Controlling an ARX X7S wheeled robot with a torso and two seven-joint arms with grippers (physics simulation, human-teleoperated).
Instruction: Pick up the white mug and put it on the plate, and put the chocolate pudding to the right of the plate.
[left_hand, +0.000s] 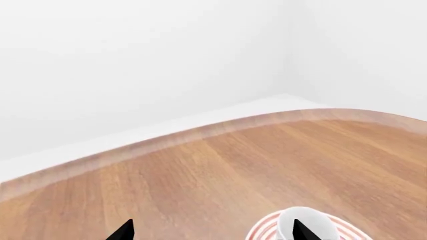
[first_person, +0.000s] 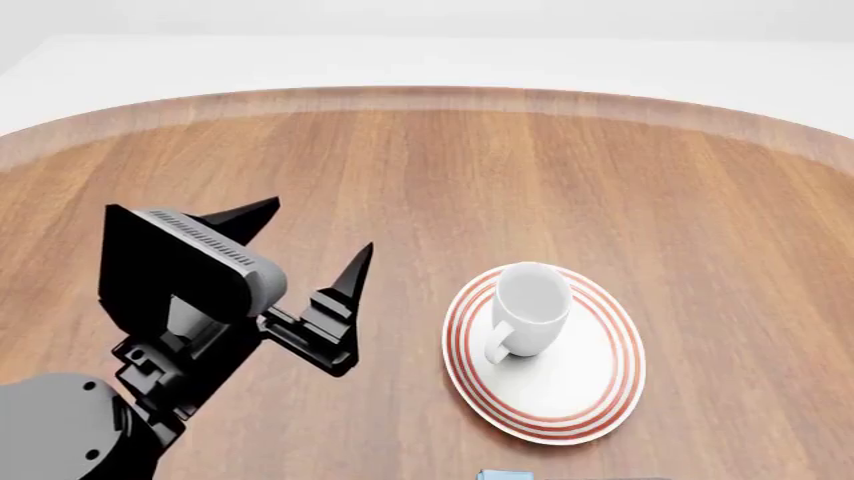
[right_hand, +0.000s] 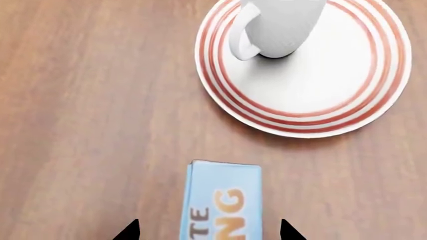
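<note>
- The white mug stands upright on the plate, toward the plate's 11 o'clock in the head view, with its loop handle turned toward 7 o'clock. That half of the task looks finished.
- The chocolate pudding lies flat on the wooden table with its light-blue lettered face up. In the right wrist view it sits near the plate but apart from it. In the head view only a sliver shows, at the plate's 6 o'clock by the frame's edge.
- The right gripper has its fingers apart, one tip either side of the carton and touching neither long side.
- The left gripper is empty with its fingers spread, at the plate's 9 o'clock, apart from the rim.
- Handling, as a judgement: the carton is probably light and thin-walled, so it should dent under a hard squeeze. Its printed face may be slick.
- The best hold is across the narrow width, pads on the two long side walls near mid-length, closing gently.
- It then has to be carried around to the plate's 3 o'clock. The lift should clear the rim, since a knock could shift the plate and the glossy, breakable mug on it.
</note>
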